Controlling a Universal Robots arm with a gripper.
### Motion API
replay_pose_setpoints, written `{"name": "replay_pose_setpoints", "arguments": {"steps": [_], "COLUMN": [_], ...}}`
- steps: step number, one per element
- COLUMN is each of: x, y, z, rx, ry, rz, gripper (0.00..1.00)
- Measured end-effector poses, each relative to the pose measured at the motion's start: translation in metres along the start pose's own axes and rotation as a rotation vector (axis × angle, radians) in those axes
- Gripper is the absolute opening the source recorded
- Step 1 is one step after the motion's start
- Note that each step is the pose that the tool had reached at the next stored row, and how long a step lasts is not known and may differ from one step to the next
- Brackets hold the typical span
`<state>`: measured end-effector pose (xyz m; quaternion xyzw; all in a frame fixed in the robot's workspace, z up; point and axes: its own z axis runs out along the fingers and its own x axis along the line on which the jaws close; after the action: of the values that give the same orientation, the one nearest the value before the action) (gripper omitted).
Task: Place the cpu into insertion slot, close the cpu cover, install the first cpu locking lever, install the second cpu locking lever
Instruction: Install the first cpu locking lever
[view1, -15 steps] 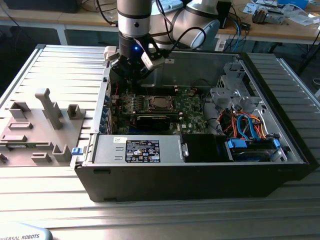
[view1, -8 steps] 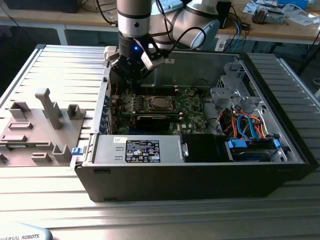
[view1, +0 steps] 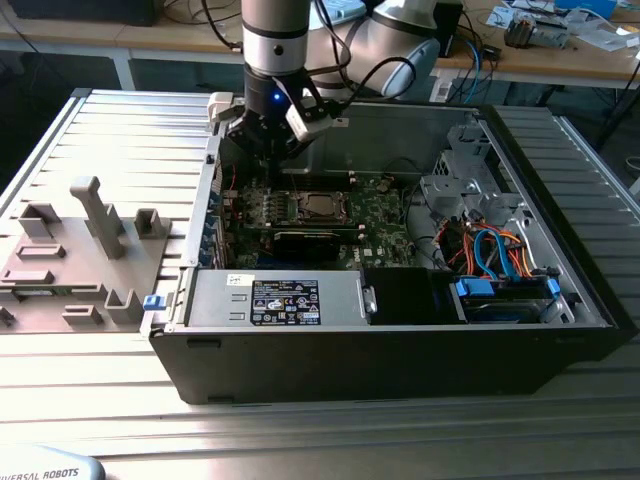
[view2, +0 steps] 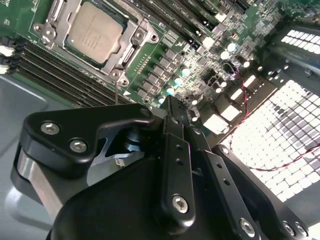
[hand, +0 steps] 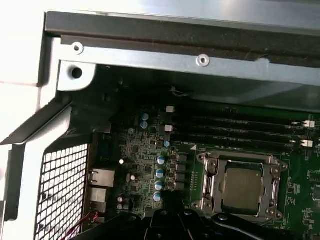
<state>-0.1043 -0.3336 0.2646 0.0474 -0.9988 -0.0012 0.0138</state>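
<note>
The cpu (view2: 92, 31) sits in the slot (hand: 206, 181), cover (view2: 131, 50) down. The hand (view2: 172, 112) hovers just beside it, fingers together, empty. Lever work wants a slow, straight approach.

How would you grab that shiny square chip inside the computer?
From straight above, by two opposite edges of the chip: it lies flat, top face up. But the metal frame sits around it and seems to cover those edges, so there is probably little to pinch while the frame is down.
</note>
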Motion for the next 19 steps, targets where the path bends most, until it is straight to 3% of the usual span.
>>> {"name": "replay_pose_setpoints", "arguments": {"steps": [11,19], "x": [-0.0092,-0.0238], "y": [0.0305,0.0304], "z": [0.0003,0.0003], "rx": [0.0000,-0.0004], "ry": [0.0002,0.0033], "rz": [0.002,0.002], "gripper": [0.11,0.11]}}
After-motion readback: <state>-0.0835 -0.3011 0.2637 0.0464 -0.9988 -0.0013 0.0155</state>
